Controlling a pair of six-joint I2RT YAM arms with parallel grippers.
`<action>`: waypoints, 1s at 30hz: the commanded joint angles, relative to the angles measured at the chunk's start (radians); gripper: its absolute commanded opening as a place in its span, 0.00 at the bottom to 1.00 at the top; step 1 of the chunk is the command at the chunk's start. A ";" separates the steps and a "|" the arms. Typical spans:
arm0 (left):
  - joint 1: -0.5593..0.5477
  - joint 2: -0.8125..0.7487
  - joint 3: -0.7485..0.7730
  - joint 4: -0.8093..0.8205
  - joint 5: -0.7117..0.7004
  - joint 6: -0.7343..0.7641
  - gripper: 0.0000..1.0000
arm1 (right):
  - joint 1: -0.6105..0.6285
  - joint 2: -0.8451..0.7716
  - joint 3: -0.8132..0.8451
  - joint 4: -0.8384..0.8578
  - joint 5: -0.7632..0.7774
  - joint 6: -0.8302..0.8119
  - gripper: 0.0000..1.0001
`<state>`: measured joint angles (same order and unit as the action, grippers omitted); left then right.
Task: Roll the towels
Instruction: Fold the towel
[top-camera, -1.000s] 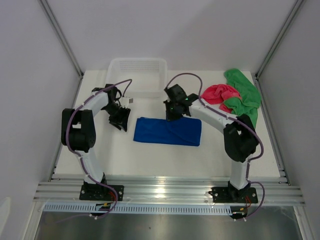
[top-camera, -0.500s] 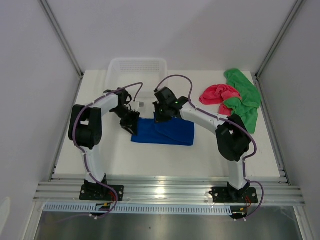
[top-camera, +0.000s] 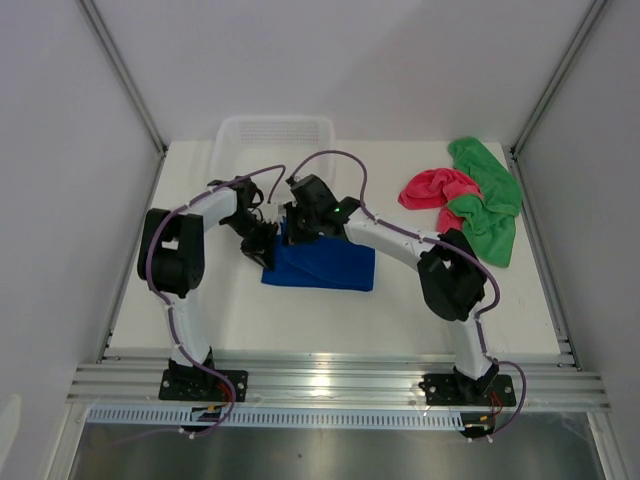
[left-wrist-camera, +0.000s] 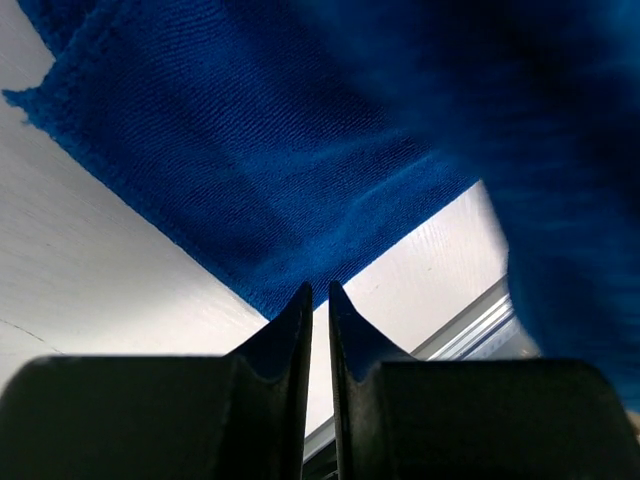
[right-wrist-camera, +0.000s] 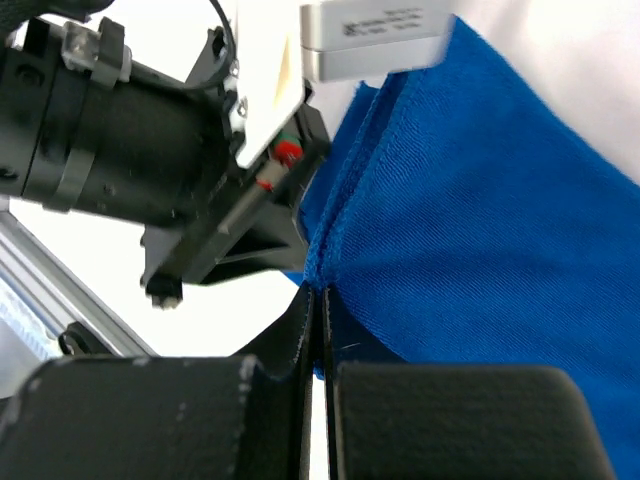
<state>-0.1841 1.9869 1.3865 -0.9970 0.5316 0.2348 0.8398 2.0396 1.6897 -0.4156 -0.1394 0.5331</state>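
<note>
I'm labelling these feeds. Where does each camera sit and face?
Top external: above and behind, looking down at the table; the left arm and right arm meet at the blue towel.
Left wrist: on the left arm, looking past the left gripper at the towel's edge.
Right wrist: on the right arm, looking past the right gripper at the towel and the left arm.
All three share the blue towel.

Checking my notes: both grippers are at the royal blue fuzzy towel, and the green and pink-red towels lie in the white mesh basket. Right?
Only the basket part is wrong: the top external view shows the bright green towel and pink-red towel heaped on the table's far right, outside the white mesh basket.
</note>
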 joint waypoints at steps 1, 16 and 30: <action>-0.005 -0.002 0.019 0.005 0.028 -0.005 0.14 | 0.013 0.062 0.050 0.057 -0.058 0.030 0.00; 0.011 -0.048 0.009 0.005 -0.065 -0.006 0.29 | 0.013 0.163 0.061 0.136 -0.157 0.047 0.00; 0.121 -0.138 0.045 -0.046 -0.162 0.014 0.43 | 0.019 0.104 0.056 0.135 -0.239 -0.054 0.48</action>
<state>-0.0879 1.9362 1.3876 -1.0164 0.4084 0.2371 0.8501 2.2040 1.7126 -0.2794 -0.3573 0.5335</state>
